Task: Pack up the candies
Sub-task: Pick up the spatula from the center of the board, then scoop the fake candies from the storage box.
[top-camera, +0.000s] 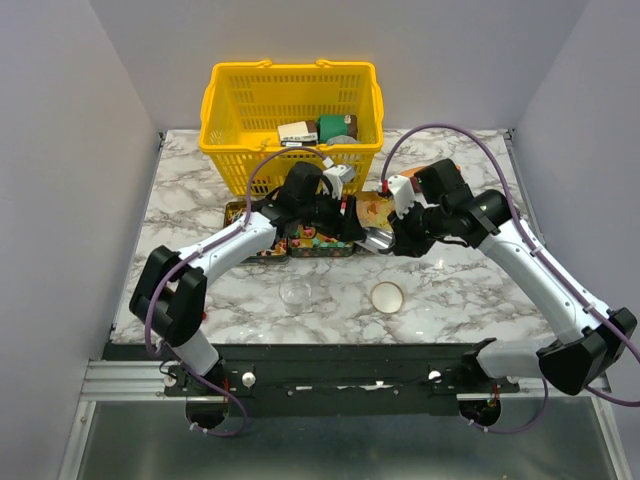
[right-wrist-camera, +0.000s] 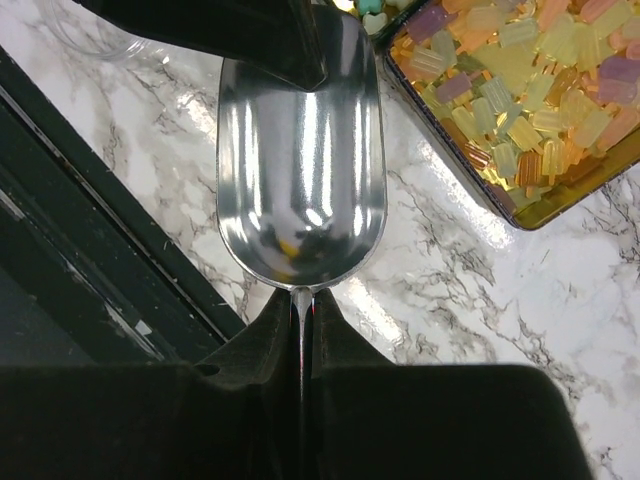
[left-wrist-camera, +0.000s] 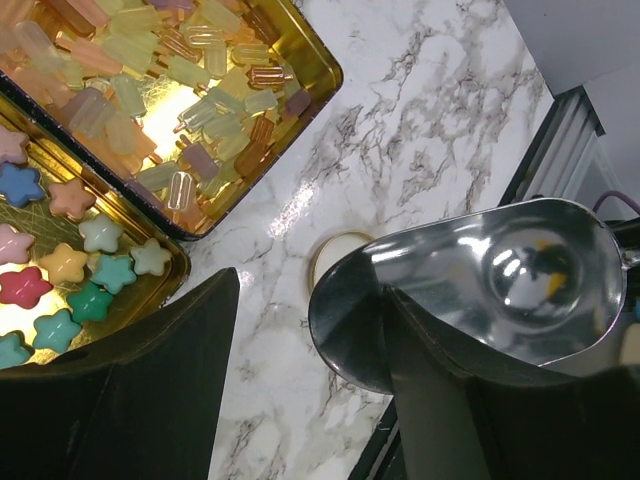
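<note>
The candies lie in gold-rimmed trays (top-camera: 262, 247) at mid-table: translucent yellow-orange gummies (left-wrist-camera: 180, 90) (right-wrist-camera: 520, 90) in one, pastel star-shaped pieces (left-wrist-camera: 70, 270) in the one beside it. My right gripper (right-wrist-camera: 302, 292) (top-camera: 400, 238) is shut on the thin handle of a shiny metal scoop (right-wrist-camera: 300, 160) (left-wrist-camera: 500, 280) held high over the marble beside the gummy tray. A small yellow spot shows deep in its bowl; candy or reflection, I cannot tell. My left gripper (left-wrist-camera: 310, 280) (top-camera: 345, 228) is open, one finger (left-wrist-camera: 440, 400) against the scoop's front lip, the other (left-wrist-camera: 150, 390) apart over the star tray's edge.
A yellow basket (top-camera: 292, 110) holding boxes stands at the back. A clear cup (top-camera: 295, 292) and a round lid (top-camera: 387, 297) (left-wrist-camera: 335, 250) sit on the marble in front of the trays. The table's black front rail (right-wrist-camera: 90, 250) runs well in front of the scoop.
</note>
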Controlling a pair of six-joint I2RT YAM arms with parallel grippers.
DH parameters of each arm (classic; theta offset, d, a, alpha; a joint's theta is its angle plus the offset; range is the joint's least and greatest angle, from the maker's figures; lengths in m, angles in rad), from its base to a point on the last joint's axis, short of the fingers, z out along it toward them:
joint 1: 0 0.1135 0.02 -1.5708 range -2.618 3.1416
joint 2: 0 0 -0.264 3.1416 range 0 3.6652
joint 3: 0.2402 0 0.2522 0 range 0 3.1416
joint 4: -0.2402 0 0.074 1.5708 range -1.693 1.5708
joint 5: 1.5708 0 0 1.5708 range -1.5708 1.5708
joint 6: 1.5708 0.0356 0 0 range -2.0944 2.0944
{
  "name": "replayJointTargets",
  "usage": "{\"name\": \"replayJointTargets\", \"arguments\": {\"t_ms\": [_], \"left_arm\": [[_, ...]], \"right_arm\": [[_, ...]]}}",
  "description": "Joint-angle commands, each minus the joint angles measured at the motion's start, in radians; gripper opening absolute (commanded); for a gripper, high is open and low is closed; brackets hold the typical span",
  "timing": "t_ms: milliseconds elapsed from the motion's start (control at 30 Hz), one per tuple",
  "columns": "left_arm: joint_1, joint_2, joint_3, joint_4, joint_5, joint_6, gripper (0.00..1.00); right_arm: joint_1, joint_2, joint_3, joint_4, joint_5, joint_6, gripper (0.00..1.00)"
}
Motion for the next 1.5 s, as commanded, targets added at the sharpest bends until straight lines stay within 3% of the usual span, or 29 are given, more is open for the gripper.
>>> {"name": "replayJointTargets", "arguments": {"t_ms": [0,133,233,267,400,900,1467], "left_arm": [[-0.008,0.037,-0.018,-0.091,-0.002,0.04,0.68],[-0.007,0.036,0.006,-0.1,-0.014,0.034,0.69],[-0.004,0.03,0.06,-0.138,-0.078,0.032,0.78],[-0.002,0.028,0.077,-0.152,-0.106,0.031,0.86],[0.021,0.023,0.144,-0.212,-0.236,0.025,0.94],[0.092,-0.047,0.04,-0.252,-0.437,0.014,0.95],[0.222,-0.156,-0.157,-0.235,-0.646,0.002,0.95]], "right_arm": [[-0.003,-0.052,0.035,0.141,0.031,0.032,0.01],[-0.003,-0.049,0.025,0.152,0.061,0.023,0.01],[-0.003,-0.035,0.009,0.142,0.096,-0.006,0.01],[-0.003,-0.03,0.002,0.139,0.109,-0.017,0.01],[-0.006,0.026,-0.014,0.096,0.22,-0.083,0.01],[-0.123,0.364,0.184,-0.036,0.391,-0.278,0.01],[-0.124,0.504,0.095,0.124,0.563,-0.373,0.01]]}}
